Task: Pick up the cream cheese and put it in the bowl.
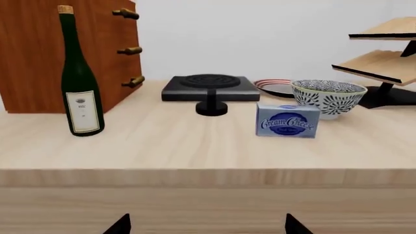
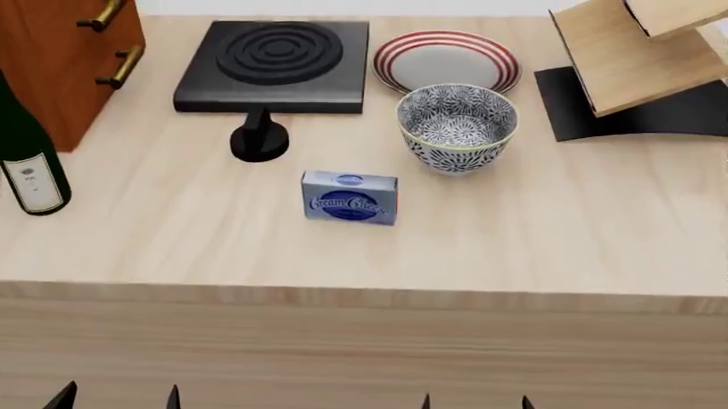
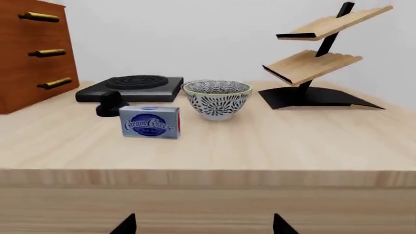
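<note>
The cream cheese (image 2: 350, 197) is a small pale blue box with a dark blue oval logo, standing on the wooden table near its middle. It also shows in the left wrist view (image 1: 287, 120) and the right wrist view (image 3: 150, 122). The bowl (image 2: 458, 126), black-and-white patterned with a yellow-green rim, stands just behind and right of the box, apart from it; it also shows in both wrist views (image 1: 328, 97) (image 3: 217, 99). My left gripper (image 2: 118, 399) and right gripper (image 2: 476, 402) are open and empty, low in front of the table's front edge, well short of the box.
A green wine bottle (image 2: 26, 145) stands at the left beside a wooden drawer cabinet (image 2: 63, 51). A black stove burner (image 2: 276, 64) with a knob (image 2: 259, 136) lies behind the box. A red-striped plate (image 2: 446, 60) sits behind the bowl. A wooden rack (image 2: 637, 64) stands at the right.
</note>
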{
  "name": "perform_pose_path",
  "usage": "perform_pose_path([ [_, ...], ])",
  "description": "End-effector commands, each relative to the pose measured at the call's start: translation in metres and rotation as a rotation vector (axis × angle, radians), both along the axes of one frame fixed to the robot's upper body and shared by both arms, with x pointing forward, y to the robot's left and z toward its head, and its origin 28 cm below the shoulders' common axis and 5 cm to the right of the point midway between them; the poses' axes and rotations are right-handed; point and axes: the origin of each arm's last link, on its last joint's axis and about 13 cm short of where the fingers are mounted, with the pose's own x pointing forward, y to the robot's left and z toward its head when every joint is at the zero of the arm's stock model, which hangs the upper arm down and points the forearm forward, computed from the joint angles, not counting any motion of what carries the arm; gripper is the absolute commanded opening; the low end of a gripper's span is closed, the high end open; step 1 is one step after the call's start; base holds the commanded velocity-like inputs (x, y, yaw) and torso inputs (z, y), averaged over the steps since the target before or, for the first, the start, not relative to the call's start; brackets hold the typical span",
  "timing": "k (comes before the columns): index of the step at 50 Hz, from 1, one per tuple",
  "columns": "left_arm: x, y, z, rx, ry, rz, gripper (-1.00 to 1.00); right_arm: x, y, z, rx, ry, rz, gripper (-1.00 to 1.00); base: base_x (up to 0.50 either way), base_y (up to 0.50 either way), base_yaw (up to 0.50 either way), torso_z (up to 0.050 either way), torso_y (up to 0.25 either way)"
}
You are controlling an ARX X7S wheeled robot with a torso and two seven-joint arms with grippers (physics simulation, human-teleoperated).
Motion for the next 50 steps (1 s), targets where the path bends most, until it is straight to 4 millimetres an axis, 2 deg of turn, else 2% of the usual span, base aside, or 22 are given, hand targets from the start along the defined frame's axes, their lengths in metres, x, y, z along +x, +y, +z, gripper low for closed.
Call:
perform_pose_path([
  [1,0.000,0.002,0.001,-0.007,0.004,-0.005,1.00,-0.002,0.000,0.000,0.001,-0.002,0.005,1.00,0.00,0.00,0.00,0.050,0.000],
  [27,-0.001,0.007,0.023,-0.023,-0.027,-0.029,1.00,-0.013,-0.005,0.022,0.000,-0.064,-0.029,1.00,0.00,0.00,0.00,0.050,0.000],
  [34,0.003,0.004,0.022,-0.017,0.021,-0.014,1.00,-0.016,-0.005,0.026,-0.006,-0.091,-0.032,1.00,0.03,0.00,0.00,0.049,0.000],
  [50,0.001,0.005,0.026,-0.029,-0.011,-0.010,1.00,-0.016,-0.008,0.029,0.000,-0.102,-0.040,1.00,0.50,0.00,0.00,0.000,0.000],
])
